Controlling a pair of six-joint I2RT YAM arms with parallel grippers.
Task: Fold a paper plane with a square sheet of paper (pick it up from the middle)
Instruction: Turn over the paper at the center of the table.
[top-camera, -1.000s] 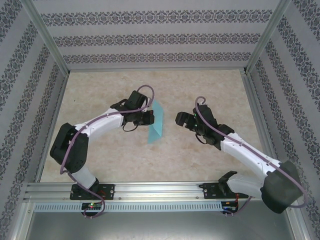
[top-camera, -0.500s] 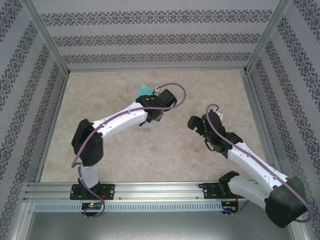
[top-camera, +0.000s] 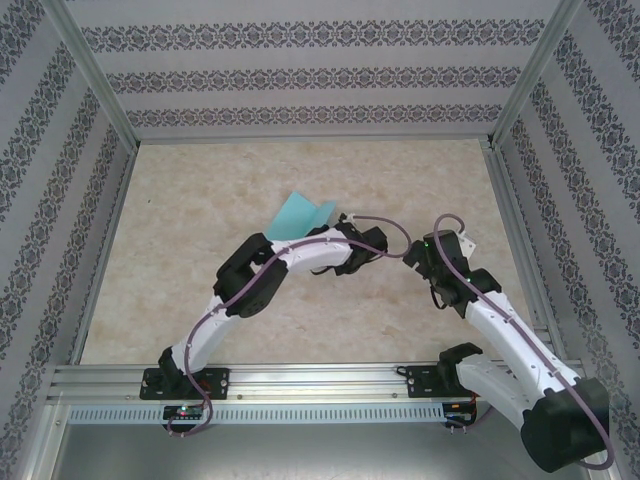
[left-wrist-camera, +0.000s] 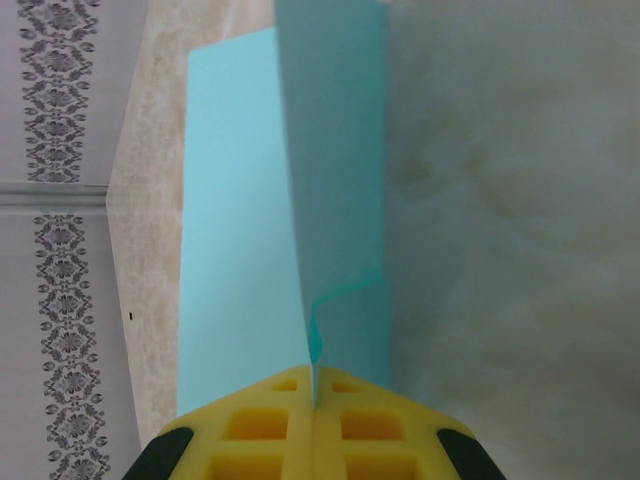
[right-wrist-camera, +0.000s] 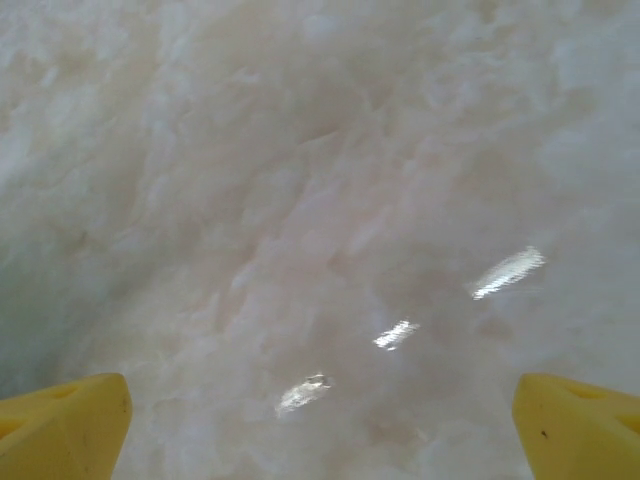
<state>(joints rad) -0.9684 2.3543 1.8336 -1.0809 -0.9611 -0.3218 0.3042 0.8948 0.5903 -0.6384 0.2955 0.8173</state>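
Two arms crowd the middle of the table as we look in on a fold under way. The left gripper has its yellow fingers pressed together on the square sheet of paper, pinching it at the crease so that two teal flaps stand out from the jaws in a narrow V. From above, we see the sheet just beyond the left forearm, near the table's centre and a little toward the far side. We cannot tell whether its outer edge touches the surface. The right gripper is spread wide over bare tabletop with nothing between its fingers, and it sits close beside the left wrist.

We judge the hold to be slight: only a sliver of paper lies in the pinch, and a ripple just ahead of the fingers suggests buckling. A quick swing could pull the sheet free or set a stray crease. With the arms this near each other, a careless reach by the right one could strike the left wrist or snag its purple cable.
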